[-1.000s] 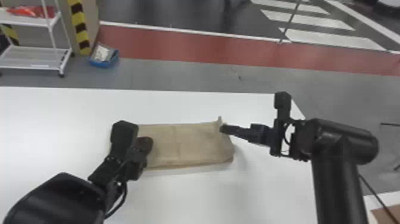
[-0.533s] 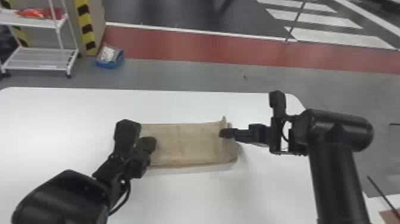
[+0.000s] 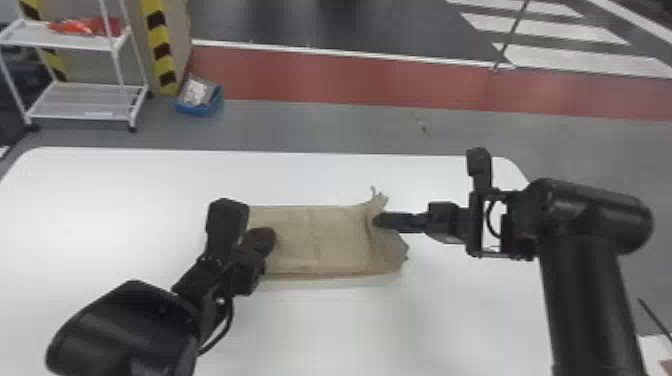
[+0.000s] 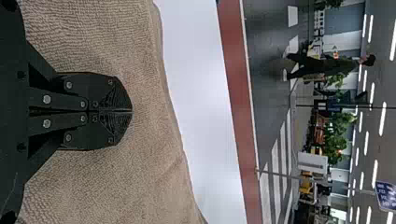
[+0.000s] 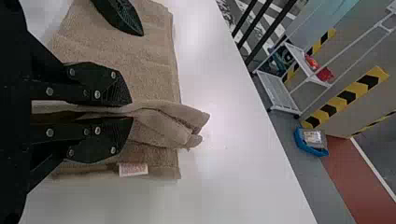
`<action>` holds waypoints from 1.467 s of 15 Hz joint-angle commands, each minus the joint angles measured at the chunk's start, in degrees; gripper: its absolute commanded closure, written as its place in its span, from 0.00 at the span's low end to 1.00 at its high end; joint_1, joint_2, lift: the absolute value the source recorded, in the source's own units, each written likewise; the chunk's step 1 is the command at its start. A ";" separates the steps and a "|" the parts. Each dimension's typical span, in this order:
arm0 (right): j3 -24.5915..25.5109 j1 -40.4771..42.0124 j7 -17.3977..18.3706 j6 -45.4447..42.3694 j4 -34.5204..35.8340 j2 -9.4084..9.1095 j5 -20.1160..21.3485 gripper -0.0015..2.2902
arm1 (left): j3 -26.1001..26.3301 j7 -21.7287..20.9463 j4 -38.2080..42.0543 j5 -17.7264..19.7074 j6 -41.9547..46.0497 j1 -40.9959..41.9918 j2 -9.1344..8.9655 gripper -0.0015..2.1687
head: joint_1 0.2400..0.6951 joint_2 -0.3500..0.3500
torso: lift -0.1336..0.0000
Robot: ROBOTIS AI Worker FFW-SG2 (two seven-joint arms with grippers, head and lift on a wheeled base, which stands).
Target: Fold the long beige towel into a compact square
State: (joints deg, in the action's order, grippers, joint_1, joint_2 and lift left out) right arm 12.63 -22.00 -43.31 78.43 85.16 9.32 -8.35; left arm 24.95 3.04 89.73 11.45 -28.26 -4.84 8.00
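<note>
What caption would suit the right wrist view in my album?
The right claw pinches a gathered bit of beige towel above a white table.

Counter (image 3: 380, 330) open on the towel's (image 3: 325, 245) near and far sides. Passage along the towel obstructed: left tool (image 3: 267, 237) at its left, right tool (image 3: 379, 220) and raised fold (image 5: 163, 123) at its right.

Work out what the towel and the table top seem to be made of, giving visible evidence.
The towel looks like matt woven cloth, perhaps cotton terry: its surface is finely ribbed and it bunches softly. The table top looks smooth and satin white, with soft bright patches; laminate or plastic, possibly.
</note>
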 commanded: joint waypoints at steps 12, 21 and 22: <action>-0.15 1.34 3.41 7.67 4.92 0.88 7.03 0.12 | 0.36 -0.14 0.09 -0.11 -0.18 0.18 0.09 0.92 | 1.00 0.20 | 0.07; -9.90 -2.08 4.02 4.51 4.13 0.44 15.73 0.12 | 0.18 -0.23 0.44 -0.11 -0.53 0.89 0.26 0.92 | 1.00 0.21 | 0.07; -11.22 -2.26 4.02 4.51 4.13 0.44 17.40 0.12 | 0.18 -0.23 0.62 -0.11 -0.53 0.97 0.35 0.92 | 1.00 0.21 | 0.07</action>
State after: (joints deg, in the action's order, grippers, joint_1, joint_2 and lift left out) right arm 3.13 -23.85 -39.29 82.95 89.42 9.76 6.99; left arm 25.13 2.82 90.17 11.34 -28.66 -4.01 8.26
